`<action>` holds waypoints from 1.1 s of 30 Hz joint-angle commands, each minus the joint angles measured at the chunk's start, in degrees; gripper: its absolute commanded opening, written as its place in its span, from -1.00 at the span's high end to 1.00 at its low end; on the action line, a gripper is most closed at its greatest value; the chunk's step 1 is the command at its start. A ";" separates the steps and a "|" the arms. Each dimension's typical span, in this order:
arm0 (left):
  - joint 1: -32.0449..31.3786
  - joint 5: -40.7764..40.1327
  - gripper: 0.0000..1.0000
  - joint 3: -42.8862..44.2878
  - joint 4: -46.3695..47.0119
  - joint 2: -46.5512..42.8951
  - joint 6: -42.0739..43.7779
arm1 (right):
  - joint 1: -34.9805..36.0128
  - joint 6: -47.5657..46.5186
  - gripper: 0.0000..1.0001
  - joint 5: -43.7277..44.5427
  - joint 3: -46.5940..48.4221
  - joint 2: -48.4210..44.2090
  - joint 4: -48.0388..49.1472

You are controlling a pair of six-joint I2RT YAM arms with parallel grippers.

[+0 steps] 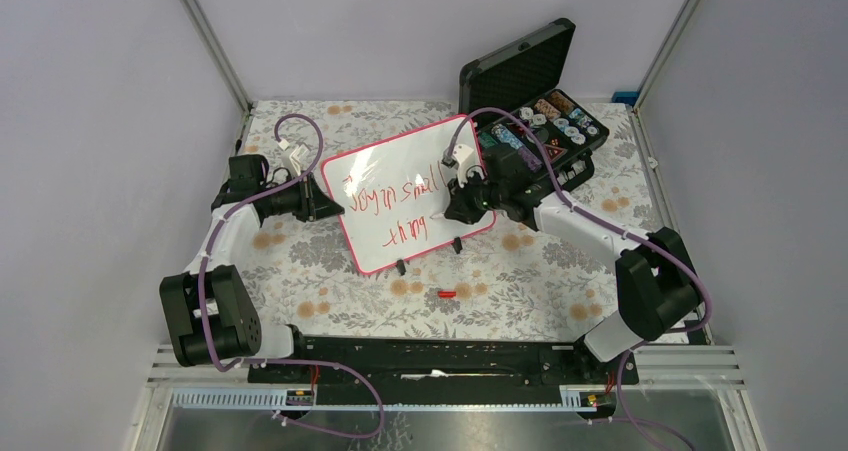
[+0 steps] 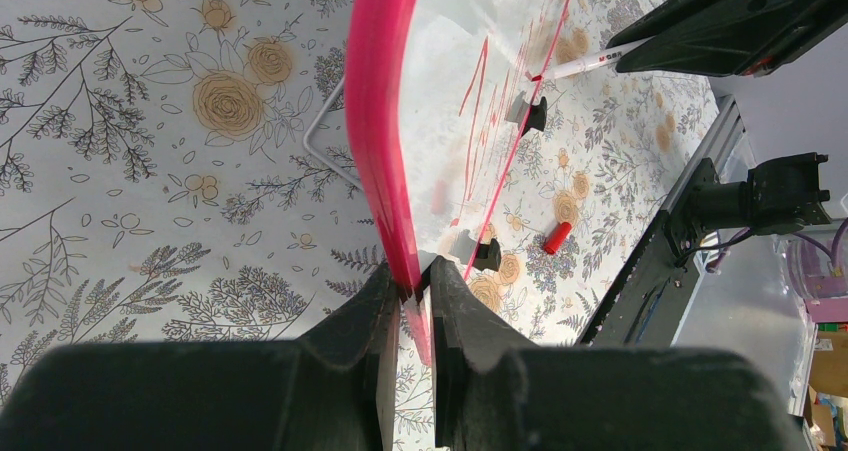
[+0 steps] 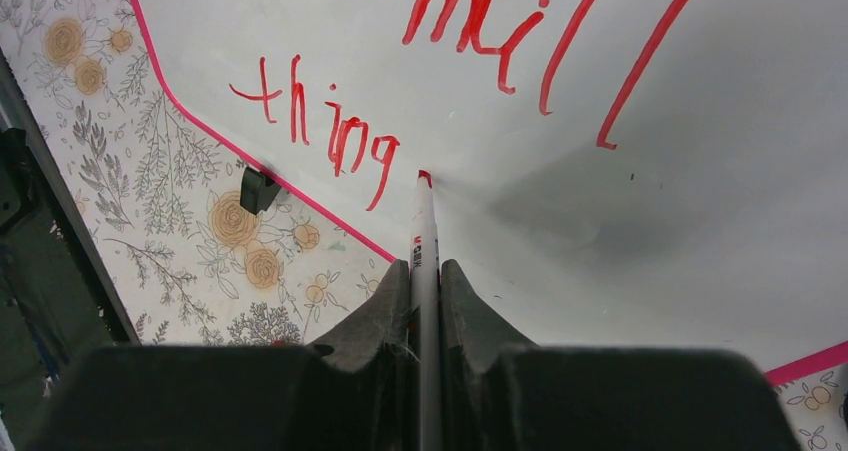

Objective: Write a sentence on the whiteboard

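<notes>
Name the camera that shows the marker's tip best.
Right wrist: the marker runs from the right gripper to its red tip at the whiteboard. Left wrist shows it small, far off; the top view barely shows it.

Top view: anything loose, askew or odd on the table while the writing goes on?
One thing: a small red cap-like piece lies loose on the floral cloth, just in front of the whiteboard and apart from it. The whiteboard sits skewed, but the left gripper clamps its rim, so that looks deliberate.
</notes>
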 commanded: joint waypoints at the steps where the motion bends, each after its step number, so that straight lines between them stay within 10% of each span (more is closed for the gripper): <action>1: 0.11 -1.89 1.00 0.84 1.23 -0.86 2.98 | 0.96 -0.78 1.00 0.15 1.05 1.18 2.47; 33: 0.11 -2.02 1.00 0.90 1.22 -1.17 2.77 | -0.54 -3.17 1.00 2.55 -3.50 -2.51 1.06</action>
